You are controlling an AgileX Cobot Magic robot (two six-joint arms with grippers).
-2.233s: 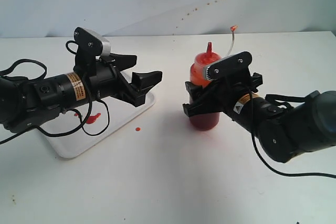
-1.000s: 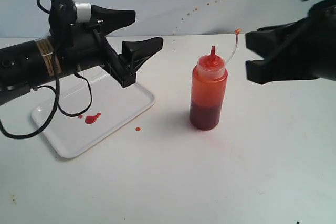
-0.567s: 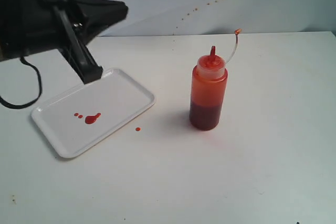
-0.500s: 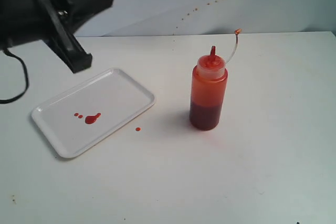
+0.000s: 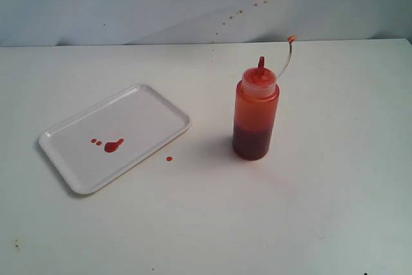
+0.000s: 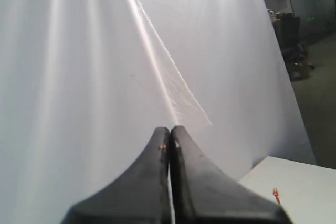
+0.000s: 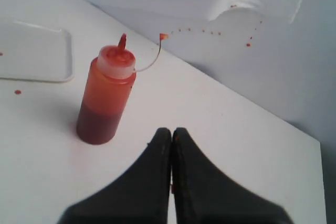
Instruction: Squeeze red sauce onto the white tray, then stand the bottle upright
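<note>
one bottle (image 5: pixel 255 117) stands upright, right of one white tray (image 5: pixel 154 104) bearing three spots of red sauce (image 5: pixel 113 145). left fingers (image 6: pixel 152 182) and right fingers (image 7: pixel 152 182) are clenched, holding nothing.

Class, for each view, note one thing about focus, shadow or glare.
Exterior view: sharp, evenly lit, the bottle casting a faint shadow. Left wrist view: the left gripper is soft against a backdrop streaked with glare. Right wrist view: the right gripper blurs up close.

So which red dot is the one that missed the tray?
Find the white tray on the left of the table. Just past its rim, toward the bottle, one tiny red drop sits alone on the table. The other red sauce lies inside the tray.
</note>
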